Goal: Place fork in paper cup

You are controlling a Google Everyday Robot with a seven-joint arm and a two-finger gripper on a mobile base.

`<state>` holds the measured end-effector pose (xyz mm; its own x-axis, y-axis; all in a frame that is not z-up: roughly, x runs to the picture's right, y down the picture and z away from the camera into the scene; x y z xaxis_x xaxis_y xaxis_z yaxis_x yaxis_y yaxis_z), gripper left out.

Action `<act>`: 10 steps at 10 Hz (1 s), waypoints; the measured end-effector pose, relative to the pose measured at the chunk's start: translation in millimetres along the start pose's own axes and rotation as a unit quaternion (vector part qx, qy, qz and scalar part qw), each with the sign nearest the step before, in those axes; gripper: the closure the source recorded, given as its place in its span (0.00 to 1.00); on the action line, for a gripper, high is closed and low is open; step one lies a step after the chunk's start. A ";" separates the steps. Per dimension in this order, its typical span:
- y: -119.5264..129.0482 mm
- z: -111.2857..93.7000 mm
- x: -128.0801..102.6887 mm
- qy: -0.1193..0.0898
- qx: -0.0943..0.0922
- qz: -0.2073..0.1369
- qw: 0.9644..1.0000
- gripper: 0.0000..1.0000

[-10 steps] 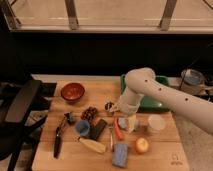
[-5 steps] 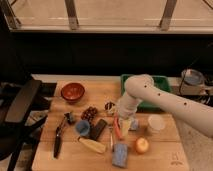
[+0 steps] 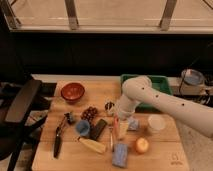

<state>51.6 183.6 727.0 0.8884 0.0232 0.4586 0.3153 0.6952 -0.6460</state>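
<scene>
Near the middle of the board (image 3: 167,150), the gripper (image 3: 119,120) hangs low by the flat-lying fork (image 3: 111,136), likely to grasp it; it is wide open and empty. To the right, the paper cup (image 3: 156,123) stands upright, ready to take the fork.

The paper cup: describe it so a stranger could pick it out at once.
Find the wooden board, then its right side, just below the green tray. The paper cup stands there, right of the gripper and near the orange fruit; it alone is white, short and wide-rimmed.
</scene>
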 end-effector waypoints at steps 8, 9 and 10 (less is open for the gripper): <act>-17.4 31.4 7.0 -0.005 -0.014 0.027 1.000 0.20; -19.3 35.7 9.1 -0.006 -0.016 0.028 0.999 0.20; -21.6 42.0 11.7 -0.005 -0.019 0.029 0.999 0.20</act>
<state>41.2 199.0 771.9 0.9024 0.0693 0.4253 0.2764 0.6641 -0.6947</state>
